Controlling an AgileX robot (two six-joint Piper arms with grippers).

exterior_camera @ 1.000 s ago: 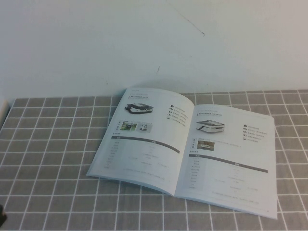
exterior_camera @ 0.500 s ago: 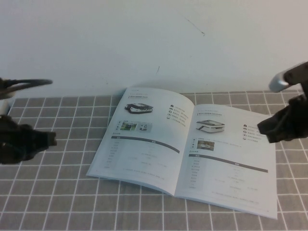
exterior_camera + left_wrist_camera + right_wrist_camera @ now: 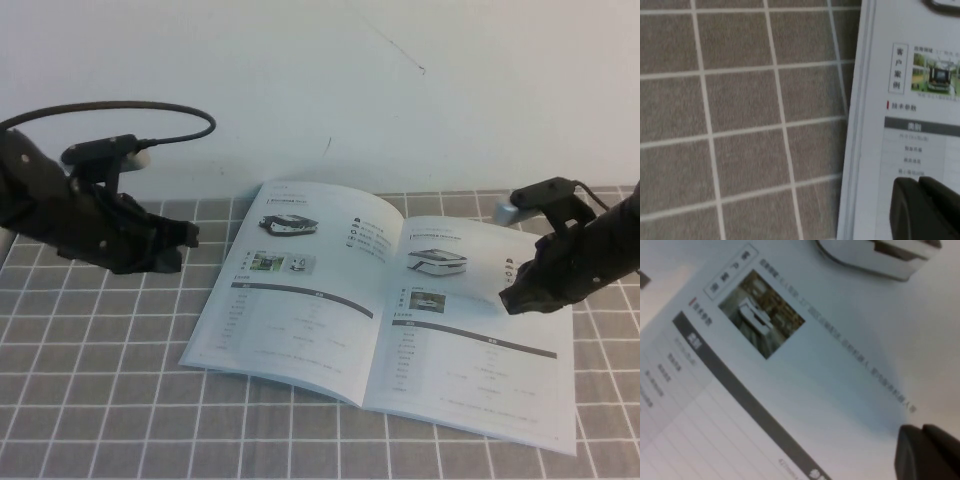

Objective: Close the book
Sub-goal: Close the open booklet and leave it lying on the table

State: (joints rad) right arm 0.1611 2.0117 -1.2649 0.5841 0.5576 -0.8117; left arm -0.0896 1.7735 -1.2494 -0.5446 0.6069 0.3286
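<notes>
An open book (image 3: 385, 300) lies flat on the grey-tiled counter (image 3: 100, 340), with a plain white wall (image 3: 300, 80) behind it. Its spine runs away from the robot and leans slightly to the right. Both pages face up. The left page (image 3: 290, 300) and the right page (image 3: 480, 370) carry printed tables, small photos and drawings of machines.

The left tool (image 3: 186, 237) hangs over bare tiles, with the book off to its right. Its tip points toward the outer edge of the left page. In the high view it is near that edge but apart from it. Its fingers (image 3: 907, 210) are pressed together into a narrow dark wedge with only a thin seam between them, and they hold nothing. From the wrist camera, the page's outer edge and the stacked borders of the pages beneath run right past the fingertips. A black cable (image 3: 150, 108) loops above the arm behind this tool.

The right tool (image 3: 510, 297) is over the right page, with the book's spine to its left and the page's outer edge to its right. Its tip sits just beside the printed white machine (image 3: 438, 262), on the side nearer the outer edge. Its fingers (image 3: 910, 455) are likewise closed up against each other, narrow, gripping nothing. Whether the tip touches the paper cannot be told.
</notes>
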